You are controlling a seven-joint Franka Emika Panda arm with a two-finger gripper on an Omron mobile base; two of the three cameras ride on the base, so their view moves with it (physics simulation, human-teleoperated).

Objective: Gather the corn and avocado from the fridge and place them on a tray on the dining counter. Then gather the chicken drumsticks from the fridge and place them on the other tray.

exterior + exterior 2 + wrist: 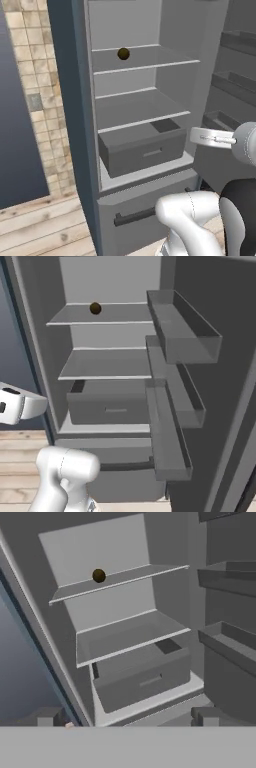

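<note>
Grey and wide open, the fridge (140, 125) holds a dark round avocado (123, 53) on its upper shelf (145, 62) — untaken, I judge — while the gripper (127, 719) hangs outside it, jaws spread and empty — no corn, drumsticks or trays in sight.

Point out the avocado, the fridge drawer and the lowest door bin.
avocado (123, 53): left base view, centre of the dark round fruit.
fridge drawer (146, 152): left base view, front panel near the handle.
lowest door bin (167, 443): right base view, its inner side wall.
</note>
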